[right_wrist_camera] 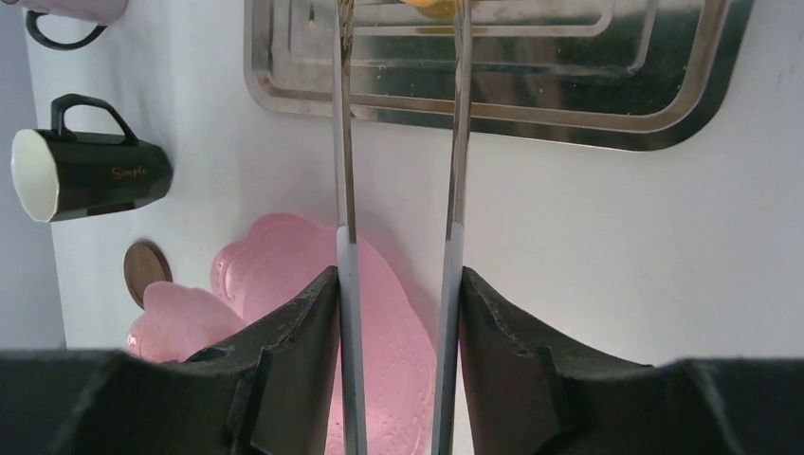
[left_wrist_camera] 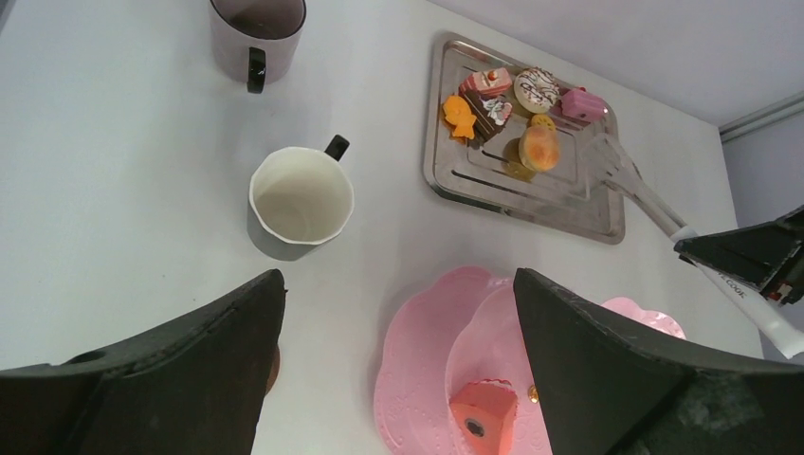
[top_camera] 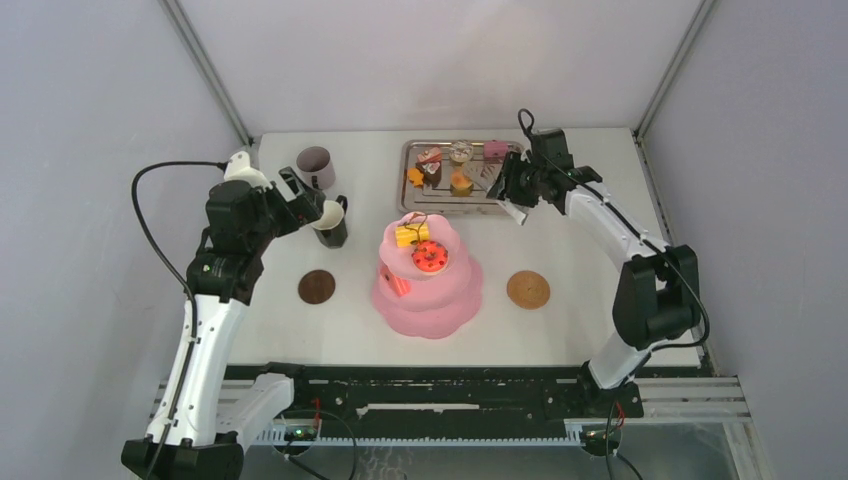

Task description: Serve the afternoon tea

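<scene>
The pink three-tier stand [top_camera: 430, 295] is mid-table, with a yellow cake [top_camera: 410, 235] and a red round one [top_camera: 431, 257] on its upper tiers. An orange wedge cake [left_wrist_camera: 484, 412] sits lower down. More cakes [left_wrist_camera: 517, 104] lie on the steel tray [top_camera: 408, 170]. My right gripper [right_wrist_camera: 398, 313] is shut on metal tongs [right_wrist_camera: 346, 142]. The tong tips, spread apart, reach over the tray at an orange pastry [top_camera: 461, 184]. My left gripper [left_wrist_camera: 398, 351] hangs open and empty near the black mug [left_wrist_camera: 300, 202]. The mauve mug [left_wrist_camera: 256, 33] stands behind.
Two round brown coasters [top_camera: 316, 287] [top_camera: 528, 290] lie left and right of the stand. The steel tray sits at the back of the table near the rear wall. Grey walls close in both sides.
</scene>
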Available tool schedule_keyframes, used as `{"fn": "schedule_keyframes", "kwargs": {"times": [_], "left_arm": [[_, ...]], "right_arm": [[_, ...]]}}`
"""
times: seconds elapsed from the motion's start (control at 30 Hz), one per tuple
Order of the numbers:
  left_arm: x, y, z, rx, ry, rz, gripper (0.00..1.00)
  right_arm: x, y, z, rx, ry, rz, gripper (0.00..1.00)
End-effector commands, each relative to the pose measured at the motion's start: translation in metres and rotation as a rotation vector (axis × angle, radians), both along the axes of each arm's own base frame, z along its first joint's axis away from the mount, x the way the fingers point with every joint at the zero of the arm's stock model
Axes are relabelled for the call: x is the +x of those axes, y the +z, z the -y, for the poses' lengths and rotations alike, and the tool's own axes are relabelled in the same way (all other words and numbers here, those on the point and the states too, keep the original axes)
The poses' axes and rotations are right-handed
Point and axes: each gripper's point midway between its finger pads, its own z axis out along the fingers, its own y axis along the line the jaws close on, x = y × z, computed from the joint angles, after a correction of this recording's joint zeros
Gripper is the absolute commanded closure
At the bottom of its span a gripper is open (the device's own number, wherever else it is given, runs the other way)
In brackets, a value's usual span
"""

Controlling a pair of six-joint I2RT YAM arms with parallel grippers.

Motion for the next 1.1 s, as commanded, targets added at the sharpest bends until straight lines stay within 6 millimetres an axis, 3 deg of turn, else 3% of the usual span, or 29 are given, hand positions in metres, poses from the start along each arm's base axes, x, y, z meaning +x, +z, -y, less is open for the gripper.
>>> {"fn": "schedule_keyframes", "kwargs": {"times": [0.0,0.5,0.87,1.07], "left_arm": [[0.002,0.03,-0.007,0.016,0.025,0.074,0.06],[0.007,0.026,-0.011,0.028,0.043,0.057,0.06],[0.007,0.024,-0.014,0.031,0.052,0.05,0.06],[0.005,0.027,-0.015,0.032,0.055,0.056,0.06]], "right_arm": [[0.028,0.034,-0.013,0.101,0.008,0.108,0.46],[0.06,-0.007,-0.013,0.163,-0.01,0.019,0.43],[0.064,-0.033,-0.02,0.175,0.002,-0.043,0.43],[0.058,-0.022,-0.018,0.178,0.001,-0.021,0.69]]}}
